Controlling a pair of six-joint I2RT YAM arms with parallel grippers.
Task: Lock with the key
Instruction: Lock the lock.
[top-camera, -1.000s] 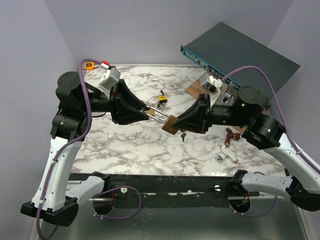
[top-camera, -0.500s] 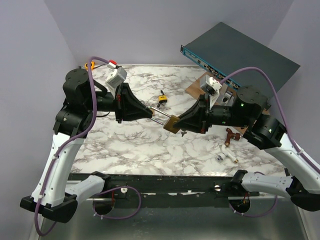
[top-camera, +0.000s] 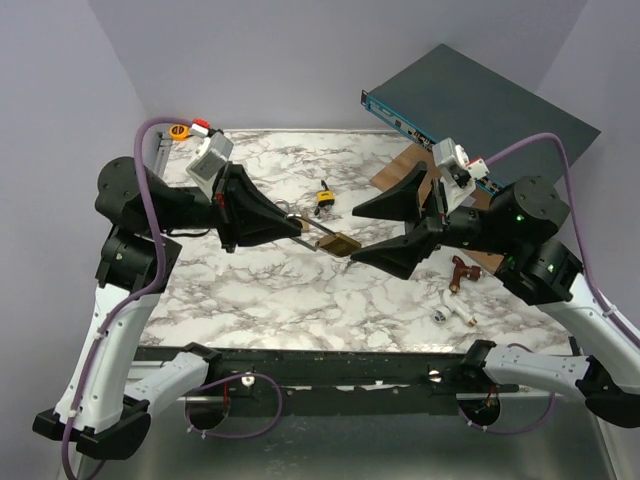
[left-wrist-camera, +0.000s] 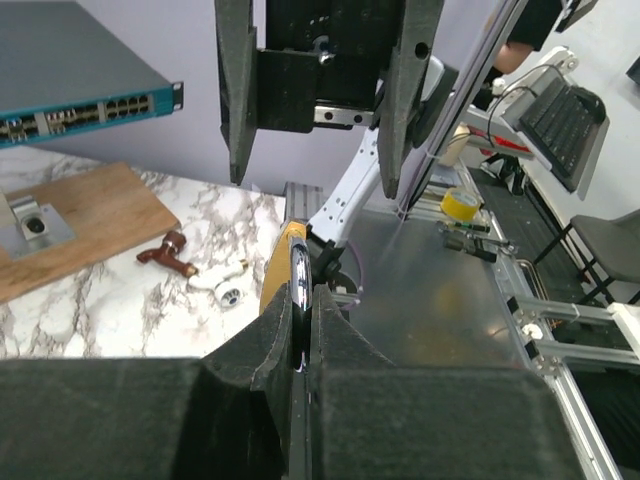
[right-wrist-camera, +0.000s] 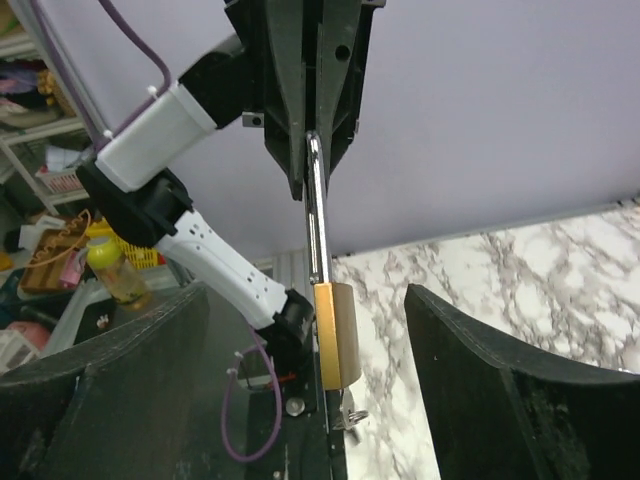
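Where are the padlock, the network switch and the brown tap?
padlock (top-camera: 343, 243): top external view, on its brass body.
network switch (top-camera: 480, 100): top external view, on its dark top panel.
brown tap (left-wrist-camera: 165, 252): left wrist view, on its body.

Light: bright and even, coming from above.
Shadows: soft, faint ones on the marble table (top-camera: 300, 290).
Glare: a white shine on the padlock shackle (left-wrist-camera: 297, 300).
Blur: the close right gripper fingers (right-wrist-camera: 500, 400) look fuzzy.

No text reads clearly in any view; the network switch (top-camera: 480, 95) port markings blur.
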